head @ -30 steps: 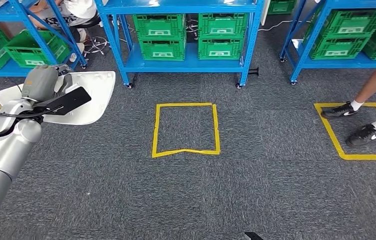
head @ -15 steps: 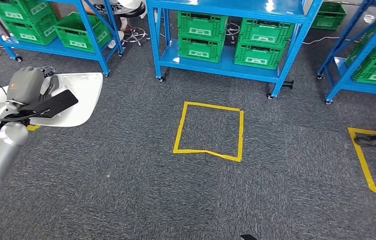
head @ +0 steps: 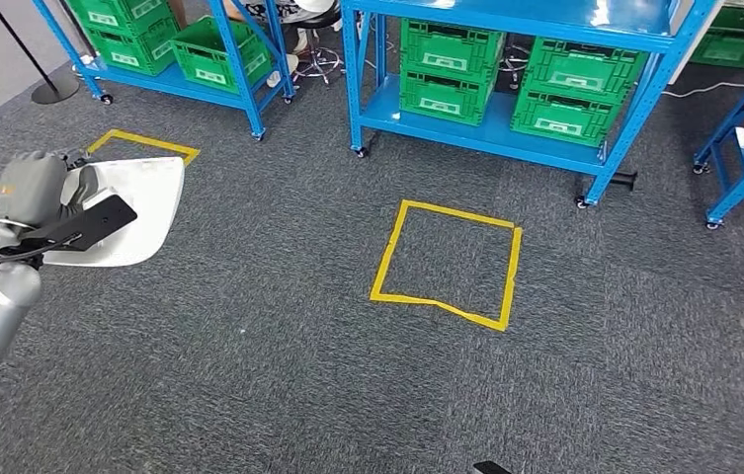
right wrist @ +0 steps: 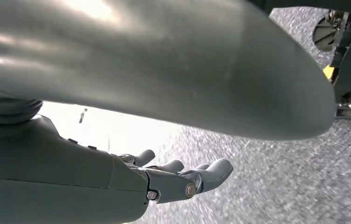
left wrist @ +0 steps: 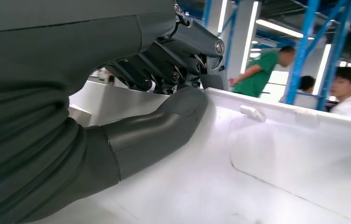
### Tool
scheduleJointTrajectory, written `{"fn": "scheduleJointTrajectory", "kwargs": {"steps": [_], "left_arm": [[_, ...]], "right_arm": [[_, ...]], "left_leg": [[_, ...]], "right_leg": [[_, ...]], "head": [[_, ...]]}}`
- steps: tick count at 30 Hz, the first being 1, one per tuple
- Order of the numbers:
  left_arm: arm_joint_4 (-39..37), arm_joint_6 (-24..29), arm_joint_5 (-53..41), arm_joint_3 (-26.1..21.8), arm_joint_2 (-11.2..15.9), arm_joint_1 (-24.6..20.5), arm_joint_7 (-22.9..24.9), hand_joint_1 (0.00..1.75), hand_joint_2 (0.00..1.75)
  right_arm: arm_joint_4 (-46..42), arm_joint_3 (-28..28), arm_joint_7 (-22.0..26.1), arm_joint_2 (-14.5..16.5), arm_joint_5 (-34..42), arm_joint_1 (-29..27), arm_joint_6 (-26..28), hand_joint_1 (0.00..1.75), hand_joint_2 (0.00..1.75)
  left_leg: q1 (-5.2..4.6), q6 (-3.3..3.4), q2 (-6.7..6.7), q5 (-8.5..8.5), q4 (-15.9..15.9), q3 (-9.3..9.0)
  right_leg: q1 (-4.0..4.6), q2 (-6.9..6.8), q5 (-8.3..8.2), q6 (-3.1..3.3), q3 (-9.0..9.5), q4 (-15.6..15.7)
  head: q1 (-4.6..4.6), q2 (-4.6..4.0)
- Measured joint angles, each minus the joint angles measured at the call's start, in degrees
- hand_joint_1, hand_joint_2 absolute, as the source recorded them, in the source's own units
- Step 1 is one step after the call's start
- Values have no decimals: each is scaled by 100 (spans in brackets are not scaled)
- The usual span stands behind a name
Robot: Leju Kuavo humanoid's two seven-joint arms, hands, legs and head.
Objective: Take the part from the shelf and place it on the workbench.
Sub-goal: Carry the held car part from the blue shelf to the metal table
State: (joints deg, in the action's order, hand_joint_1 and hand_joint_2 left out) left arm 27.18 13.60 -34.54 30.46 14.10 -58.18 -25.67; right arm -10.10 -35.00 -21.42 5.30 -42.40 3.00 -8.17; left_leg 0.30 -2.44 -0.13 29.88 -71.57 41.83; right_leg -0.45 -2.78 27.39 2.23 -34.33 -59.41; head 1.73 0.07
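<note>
We carry one white part (head: 140, 212), a broad curved shell, out at our left side, well above the carpet (head: 298, 375). Our left hand (head: 37, 188) grips it at the near edge: in the wrist view the thumb (left wrist: 164, 126) presses flat on the inner face and the dark fingers (left wrist: 182, 70) curl over the rim. Our right hand (right wrist: 182, 179) hangs by the body with its fingers loosely apart, holding nothing.

The step, as we judge it, is the walk to the workbench, which we cannot see yet. To do it well we keep the shell level and the grip firm, since a wide panel held at one edge will swing as we turn, and we steer clear of the shelf posts.

Counted ahead: three blue shelves (head: 506, 15) at least, nine green crates (head: 447, 69) or so, three yellow tape squares (head: 447, 262), one stool (head: 313, 39), one black stand (head: 41, 84).
</note>
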Motion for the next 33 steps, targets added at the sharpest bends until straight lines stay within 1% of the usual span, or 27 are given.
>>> {"fn": "scheduleJointTrajectory", "kwargs": {"steps": [2,3,4,6,7,8,9,11,12,13,14,15,16,17,18,19,20,22,23,24,26,27,28,29,30,31,33], "left_arm": [[110,70,-12,-56,72,100,43,175,175],[167,88,-23,-87,102,137,58,175,175],[222,100,-37,-119,127,175,68,175,175],[315,109,-74,-182,212,272,81,175,175],[362,112,-92,-212,260,325,85,175,175],[406,113,-109,-244,308,362,83,175,175],[442,110,-122,-275,341,384,78,175,175],[493,94,-153,-322,364,415,61,175,175],[507,82,-170,-333,367,441,54,175,175],[517,68,-187,-339,366,475,48,175,175],[524,57,-205,-346,365,508,49,175,175],[531,44,-224,-352,363,532,55,175,175],[541,35,-249,-358,360,543,65,175,175],[552,29,-271,-363,355,540,75,175,175],[562,22,-295,-366,349,529,84,175,175],[568,15,-320,-369,339,514,92,175,175],[567,7,-343,-371,329,499,97,175,175],[558,-21,-409,-373,297,474,118,175,175],[549,-37,-451,-373,270,453,138,175,175],[536,-55,-492,-373,225,421,163,175,175],[503,-107,-562,-369,87,330,206,175,175],[482,-139,-582,-365,8,291,219,175,175],[460,-175,-602,-360,-65,262,226,175,175],[437,-203,-617,-354,-125,240,232,175,175],[415,-221,-628,-348,-177,214,238,175,175],[397,-235,-638,-345,-218,174,243,175,175],[372,-249,-647,-341,-293,57,248,175,175]], "right_arm": [[0,27,1,-2,-68,6,1,0,0],[0,43,0,-4,-93,7,2,0,0],[0,60,0,-8,-113,8,1,0,0],[0,90,0,-12,-146,16,-3,0,0],[0,103,0,-12,-161,23,-5,0,0],[0,112,1,-12,-173,28,-8,0,0],[0,118,8,-10,-181,29,-11,0,0],[0,122,21,-11,-184,17,-14,0,0],[0,123,26,-13,-184,8,-15,0,0],[0,123,25,-16,-184,3,-17,0,0],[0,123,25,-19,-184,1,-22,0,0],[0,123,24,-20,-181,2,-26,0,0],[0,123,24,-20,-174,5,-31,0,0],[0,123,25,-20,-160,9,-34,0,0],[0,123,31,-20,-142,14,-37,0,0],[0,123,41,-19,-116,16,-41,0,0],[0,123,51,-19,-88,18,-44,0,0],[0,121,49,-18,-16,23,-43,0,0],[0,112,41,-16,25,28,-37,0,0],[0,96,43,-15,66,32,-28,0,0],[0,36,58,-13,141,22,-5,0,0],[0,0,64,-12,172,13,3,0,0],[0,-34,63,-12,199,6,7,0,0],[0,-62,61,-11,218,3,6,0,0],[0,-86,61,-10,232,3,4,0,0],[0,-108,61,-8,239,4,2,0,0],[0,-154,61,-4,245,3,-1,0,0]], "left_leg": [[-32,43,207,-304,811,-450],[-54,74,292,-387,1113,-611],[-78,103,342,-413,1278,-693],[-105,160,240,-426,1328,-701],[-100,189,184,-441,1344,-710],[-88,218,128,-456,1361,-720],[-71,250,77,-471,1378,-729],[-48,289,-35,-487,1386,-721],[-47,300,-102,-491,1381,-710],[-47,302,-174,-493,1375,-702],[-44,300,-248,-495,1366,-697],[-37,292,-320,-496,1354,-694],[-27,278,-390,-493,1338,-692],[-19,254,-454,-489,1318,-684],[-17,221,-518,-483,1296,-669],[-14,183,-570,-484,1284,-652],[-13,143,-617,-491,1285,-634],[0,70,-680,-515,1304,-601],[0,45,-609,-487,1265,-569],[-1,26,-482,-402,1134,-500],[-5,2,-168,-71,544,-232],[0,-12,-91,105,156,-60],[4,-23,-56,214,-152,72],[8,-28,-37,225,-290,121],[9,-26,-19,136,-213,66],[8,-14,24,-33,87,-100],[-29,36,256,-323,871,-521]], "right_leg": [[22,-110,16,-22,10,-5],[33,-164,26,-44,17,-8],[44,-216,35,-70,25,-8],[38,-321,48,-128,49,-1],[22,-318,66,-162,60,-13],[6,-232,110,-195,51,-65],[-5,-96,212,-224,-8,-220],[-16,185,550,-253,-308,-869],[-16,234,712,-259,-504,-1262],[-16,247,786,-262,-651,-1542],[-17,252,753,-260,-706,-1626],[-19,266,614,-254,-647,-1478],[-24,308,406,-247,-480,-1124],[-34,409,236,-240,-284,-712],[-38,490,111,-230,-123,-369],[-39,547,53,-215,-25,-152],[-32,564,56,-193,2,-80],[-18,451,28,-120,2,-56],[-17,394,9,-77,9,-32],[-18,335,-10,-37,14,-7],[-8,215,-25,12,16,17],[-1,153,-22,23,14,16],[4,89,-19,28,13,15],[6,29,-16,29,13,14],[7,-26,-13,26,14,13],[7,-79,-8,19,18,11],[29,-179,13,-15,31,2]], "head": [[1,0],[4,0],[7,0],[8,0],[7,0],[4,0],[9,0],[21,0],[28,0],[28,0],[28,0],[28,0],[29,0],[29,0],[28,0],[26,0],[25,0],[25,0],[21,0],[7,0],[-21,0],[-31,0],[-31,0],[-33,0],[-32,0],[-33,0],[-34,0]]}}
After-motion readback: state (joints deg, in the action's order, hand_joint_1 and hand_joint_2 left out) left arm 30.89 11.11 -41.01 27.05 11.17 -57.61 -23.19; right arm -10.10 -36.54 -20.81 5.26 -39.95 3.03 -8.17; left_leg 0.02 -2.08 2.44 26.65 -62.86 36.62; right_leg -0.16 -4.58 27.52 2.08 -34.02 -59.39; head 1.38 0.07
